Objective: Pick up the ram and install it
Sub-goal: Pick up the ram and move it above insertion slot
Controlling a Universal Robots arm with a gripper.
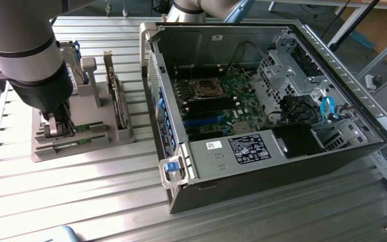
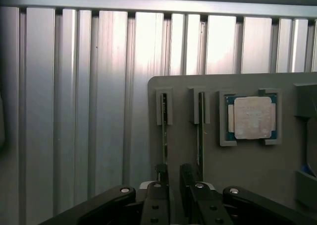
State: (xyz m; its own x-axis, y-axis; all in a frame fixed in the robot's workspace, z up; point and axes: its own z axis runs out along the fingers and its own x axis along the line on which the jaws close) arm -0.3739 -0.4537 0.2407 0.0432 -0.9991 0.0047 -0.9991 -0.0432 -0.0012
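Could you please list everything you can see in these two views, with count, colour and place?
ram sticks: two, green, standing edge-on in slots of the holder
processor chip: one, silver on green, in a recess of the holder
expansion card: one, dark, upright in the holder
holder: one, grey, on the table at the exterior view's left
computer case: one, black and silver, open, beside the holder
motherboard: one, green, inside the case
cable: one, blue, inside the case
table: one, silver, slatted
robot arm: one, grey, above the holder
hand: one, black, open, low by the ram sticks
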